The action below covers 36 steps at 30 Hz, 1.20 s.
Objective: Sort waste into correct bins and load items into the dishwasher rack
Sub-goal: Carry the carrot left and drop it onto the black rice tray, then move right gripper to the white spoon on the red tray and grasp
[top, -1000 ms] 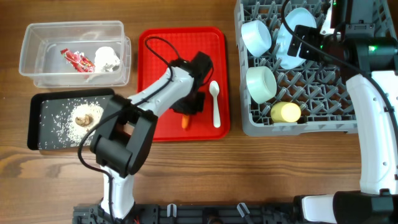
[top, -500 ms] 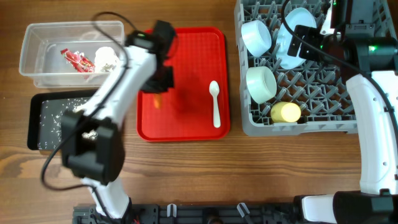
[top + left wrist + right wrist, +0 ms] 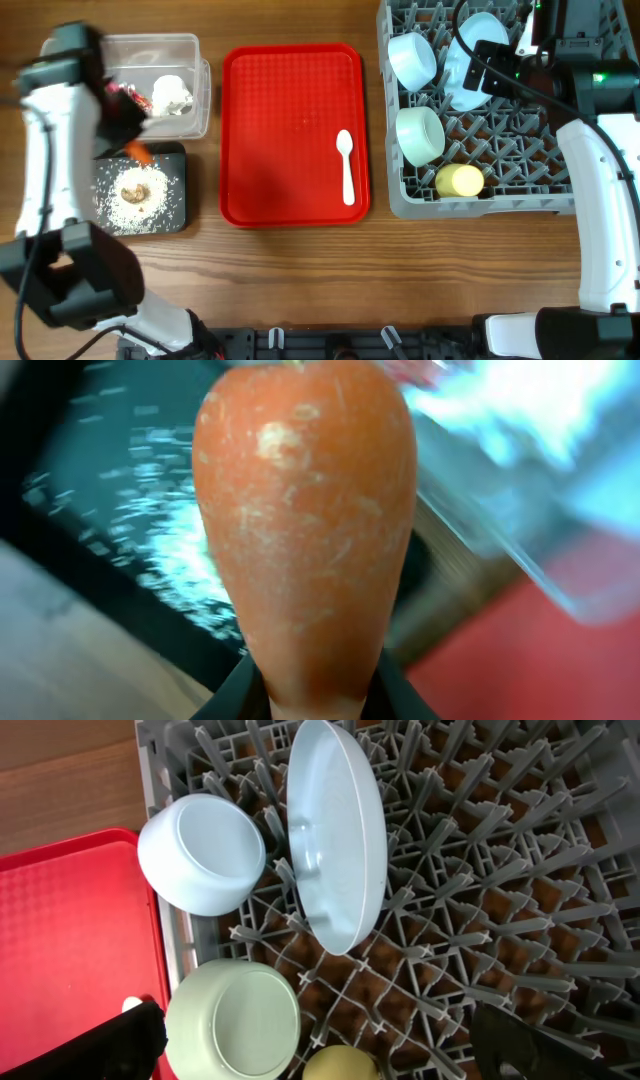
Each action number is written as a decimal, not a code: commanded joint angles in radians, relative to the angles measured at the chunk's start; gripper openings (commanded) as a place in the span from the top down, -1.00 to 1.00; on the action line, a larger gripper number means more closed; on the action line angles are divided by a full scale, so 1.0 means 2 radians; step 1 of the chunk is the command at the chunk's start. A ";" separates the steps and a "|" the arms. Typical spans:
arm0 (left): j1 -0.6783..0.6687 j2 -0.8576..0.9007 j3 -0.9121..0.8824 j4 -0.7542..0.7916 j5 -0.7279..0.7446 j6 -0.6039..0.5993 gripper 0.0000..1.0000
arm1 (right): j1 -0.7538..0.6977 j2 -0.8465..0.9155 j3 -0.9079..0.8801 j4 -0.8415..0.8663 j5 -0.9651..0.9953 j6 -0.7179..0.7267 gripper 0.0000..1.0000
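The left gripper (image 3: pixel 133 140) was clamped on the carrot piece (image 3: pixel 305 530), which jutted forward from between its fingers above the black tray's (image 3: pixel 178 220) edge, beside the clear bin (image 3: pixel 180 45). The right gripper (image 3: pixel 325 1035) hung wide apart, holding nothing, over the dishwasher rack (image 3: pixel 480 900).

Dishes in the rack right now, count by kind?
Bowls: 2 (pale blue bowl, pale green bowl)
Plate: 1
Yellow cup: 1
Total: 4
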 commanded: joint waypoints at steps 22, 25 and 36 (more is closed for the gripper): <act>0.097 -0.010 -0.263 0.218 -0.008 -0.288 0.30 | 0.000 -0.006 0.001 0.001 0.010 0.006 -0.99; 0.098 -0.010 -0.262 0.219 -0.008 -0.288 0.10 | 0.000 -0.006 0.001 0.001 0.011 0.006 -0.99; 0.097 -0.040 -0.246 0.227 -0.006 -0.240 -0.23 | 0.001 -0.006 0.001 0.014 -0.001 -0.012 -0.99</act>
